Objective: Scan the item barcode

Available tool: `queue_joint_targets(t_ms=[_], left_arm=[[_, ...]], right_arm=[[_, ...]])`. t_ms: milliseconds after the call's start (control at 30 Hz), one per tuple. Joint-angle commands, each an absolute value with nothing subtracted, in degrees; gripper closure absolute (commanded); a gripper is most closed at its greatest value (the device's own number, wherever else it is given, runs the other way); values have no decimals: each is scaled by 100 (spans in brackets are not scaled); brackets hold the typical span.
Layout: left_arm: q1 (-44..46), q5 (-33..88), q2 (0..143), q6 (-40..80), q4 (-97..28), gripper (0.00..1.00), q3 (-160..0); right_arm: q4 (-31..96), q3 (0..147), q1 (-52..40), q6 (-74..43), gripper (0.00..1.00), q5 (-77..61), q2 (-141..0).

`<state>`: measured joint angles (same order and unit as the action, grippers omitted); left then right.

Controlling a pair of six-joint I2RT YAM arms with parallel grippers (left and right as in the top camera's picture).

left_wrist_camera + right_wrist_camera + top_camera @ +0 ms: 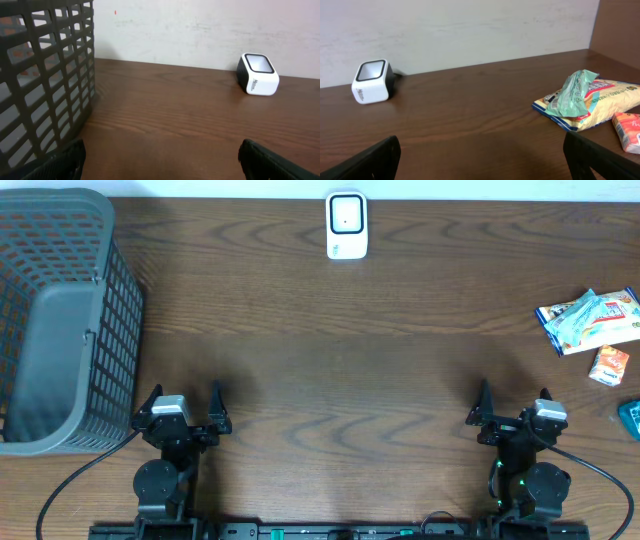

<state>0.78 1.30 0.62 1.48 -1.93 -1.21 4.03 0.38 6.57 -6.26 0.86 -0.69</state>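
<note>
The right tool (514,392) stands released at the near edge of the tabletop (350,380), toward the right corner, its two dark fingers spread wide and holding nothing. The left tool (187,392) stands the same way near the left corner, fingers apart and empty.

The goods to be scanned lie along the right edge, beyond the right tool and well apart from it. There is one large packet (590,320) of glossy film, flat and roughly rectangular, yellow with a blue border. One crumpled pale-green wrapper (572,92) lies on top of it (whether it is a separate packet I cannot tell). One small orange carton (609,365) sits just beside the large packet, on its near side. One teal thing (630,418) is cut off by the right edge of the overhead view, too little of it showing to name.

One scanner (347,225) sits at the middle of the far edge, well apart from both tools. It is a small white box with rounded corners and a dark-framed window on top.

One grey plastic basket (120,320) fills the far left corner, its walls an open lattice and its floor solid. The tabletop is dark brown wood with a wavy grain.
</note>
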Motion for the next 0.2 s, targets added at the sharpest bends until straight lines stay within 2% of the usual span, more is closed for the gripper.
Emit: queue_joint_targets(t_ms=[0,167], left_arm=[[95,-69,23,108,-423,2,-23],[95,-69,23,108,-423,2,-23]], right_arm=[[427,32,718,-548,1,73,-34],[427,32,718,-548,1,73,-34]])
